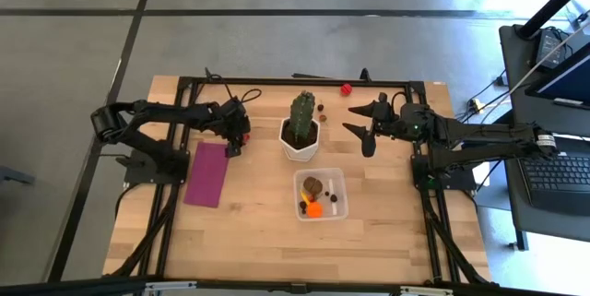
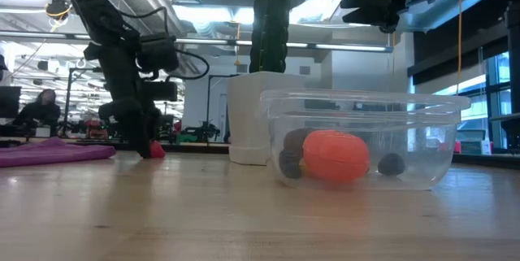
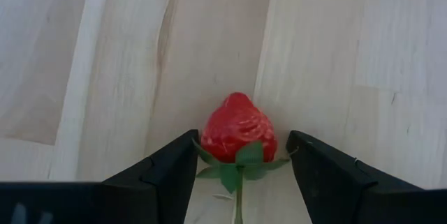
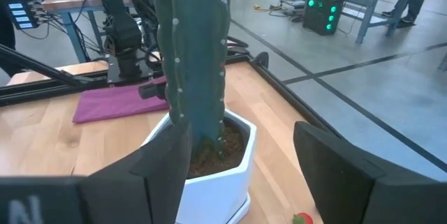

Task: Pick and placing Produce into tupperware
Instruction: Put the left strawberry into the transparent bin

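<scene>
A red toy strawberry (image 3: 237, 128) with green leaves lies on the wooden table between the magenta cloth and the cactus pot. My left gripper (image 3: 244, 137) is down at the table, pointing steeply down, open, with one finger on each side of the strawberry (image 2: 156, 150). The clear tupperware (image 1: 297, 178) stands near the table's middle and holds an orange piece (image 2: 335, 156), a brown piece (image 1: 313, 185) and small dark pieces. My right gripper (image 1: 367, 125) hangs open above the table, right of the cactus, with nothing between its fingers. My left gripper comes at the strawberry from above, slanting, with its fingers (image 3: 183, 161) beside the fruit's two sides near the leafy end (image 3: 241, 158). The strawberry lies on the table. Whether the fingers touch it, I cannot tell.
A green cactus (image 1: 302, 110) in a white pot (image 1: 300, 147) stands between the arms. A flat magenta cloth (image 1: 208, 173) lies left of it. A red piece (image 1: 346, 88) and dark pieces (image 1: 321, 107) lie near the far edge. Bare wood stretches along the near edge.
</scene>
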